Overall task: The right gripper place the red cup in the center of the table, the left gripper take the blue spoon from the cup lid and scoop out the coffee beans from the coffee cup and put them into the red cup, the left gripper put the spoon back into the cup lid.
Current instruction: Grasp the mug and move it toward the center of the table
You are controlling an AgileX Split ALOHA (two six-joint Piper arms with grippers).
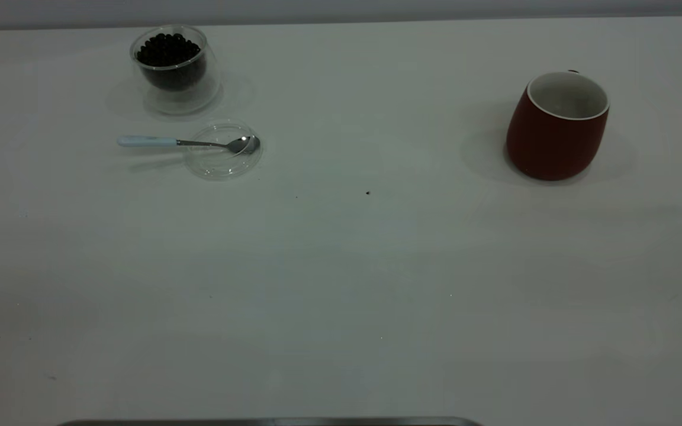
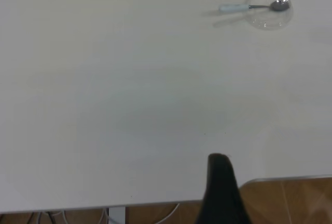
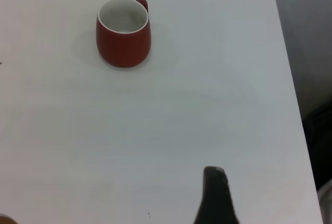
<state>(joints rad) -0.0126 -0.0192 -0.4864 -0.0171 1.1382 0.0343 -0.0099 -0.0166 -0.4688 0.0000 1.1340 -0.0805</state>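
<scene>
The red cup (image 1: 557, 127) stands upright and empty at the table's (image 1: 341, 284) right, its handle turned away; the right wrist view shows the red cup (image 3: 123, 35) well ahead of my right gripper (image 3: 214, 170), which is open and empty. At the far left the clear coffee cup (image 1: 174, 68) holds dark coffee beans (image 1: 168, 49). In front of it the blue spoon (image 1: 187, 142) rests with its bowl in the cup lid (image 1: 216, 168). My left gripper (image 2: 219, 157) hangs open near the table's edge, far from the spoon (image 2: 249, 7) and lid (image 2: 267, 23).
Neither arm shows in the exterior view. A tiny dark speck (image 1: 367, 192) lies near the table's middle. The table's edge runs beside a wooden floor (image 2: 290, 200) in the left wrist view. A dark strip (image 1: 270, 422) crosses the exterior view's bottom.
</scene>
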